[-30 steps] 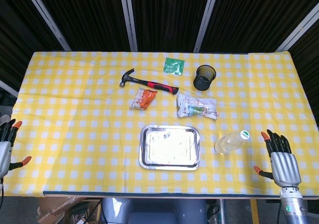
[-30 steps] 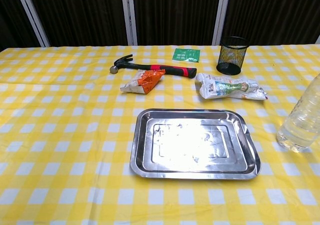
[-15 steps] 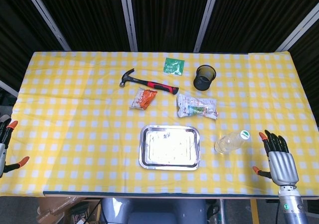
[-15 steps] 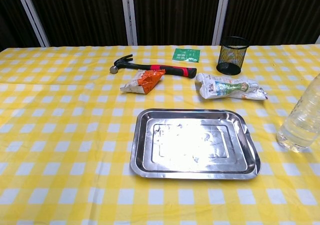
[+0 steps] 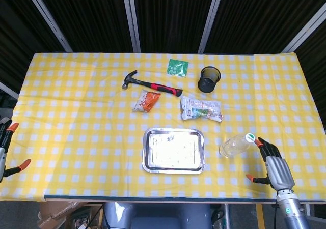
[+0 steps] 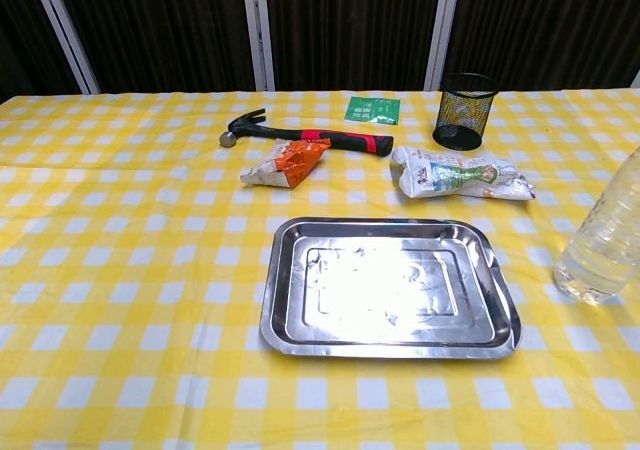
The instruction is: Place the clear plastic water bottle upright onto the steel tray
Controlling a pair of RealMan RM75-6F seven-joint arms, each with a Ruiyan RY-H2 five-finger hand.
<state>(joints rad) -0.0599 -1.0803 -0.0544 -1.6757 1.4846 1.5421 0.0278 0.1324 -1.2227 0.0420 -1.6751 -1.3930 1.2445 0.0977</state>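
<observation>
My right hand (image 5: 272, 165) hangs open with fingers spread just right of the clear plastic water bottle with a green-and-white cap (image 5: 235, 145), holding nothing.

The bottle stands upright on the yellow-and-white checked tablecloth (image 5: 76, 117), just to the right of the rectangular steel tray (image 5: 173, 150) and apart from its rim; in the chest view the bottle (image 6: 605, 235) is cut by the right frame edge. My left hand (image 5: 5, 150) sits at the table's left edge, fingers apart, holding nothing. Behind the tray lie a crumpled white snack bag (image 5: 201, 108), an orange snack packet (image 5: 146, 101), a black-and-red claw hammer (image 5: 150, 84), a black mesh pen cup (image 5: 209, 79) and a green sachet (image 5: 177, 66). Bare cloth lies between the tray and the near table edge.
</observation>
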